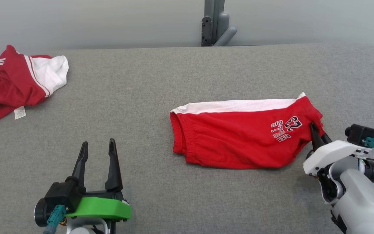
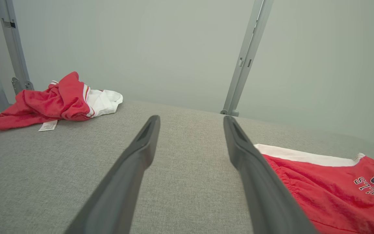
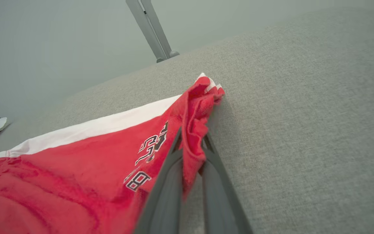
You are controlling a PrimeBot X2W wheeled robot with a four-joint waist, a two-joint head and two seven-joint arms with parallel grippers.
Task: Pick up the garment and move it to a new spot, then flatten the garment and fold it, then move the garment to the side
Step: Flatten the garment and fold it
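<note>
The shorts [image 1: 239, 139] lie lengthwise across the bench [image 1: 141, 81] — the right fingers [image 3: 166, 182] are clamped on their right end, while the left fingers [image 1: 113, 165], spread apart, sit well to their left.

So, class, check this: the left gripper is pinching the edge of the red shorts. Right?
No: it is the right gripper that pinches the edge of the red shorts, as the right wrist view shows. The left gripper stands open, off the cloth.
</note>
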